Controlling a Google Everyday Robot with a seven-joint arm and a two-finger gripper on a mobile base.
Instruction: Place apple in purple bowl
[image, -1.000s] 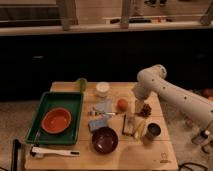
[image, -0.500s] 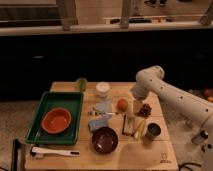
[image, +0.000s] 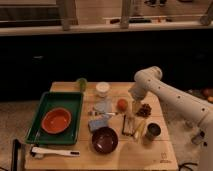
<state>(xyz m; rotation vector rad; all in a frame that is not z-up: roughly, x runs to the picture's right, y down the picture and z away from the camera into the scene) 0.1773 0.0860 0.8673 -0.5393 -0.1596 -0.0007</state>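
Note:
The apple (image: 121, 104) is a small orange-red fruit on the wooden table (image: 165, 152), near its middle. The purple bowl (image: 104, 139) stands empty toward the front edge, below and left of the apple. My gripper (image: 133, 102) hangs from the white arm (image: 167, 95), which reaches in from the right. The gripper is just right of the apple and close above the table.
A green tray (image: 42, 107) on the left holds an orange bowl (image: 56, 120). A green fruit (image: 81, 83) and a white cup (image: 102, 88) stand at the back. A blue sponge (image: 98, 123), a brown clump (image: 145, 109), a dark cup (image: 152, 131) and packets (image: 132, 126) crowd the middle.
The arm has shifted slightly left, bringing the gripper a little closer to the apple. The objects on the table have not moved.

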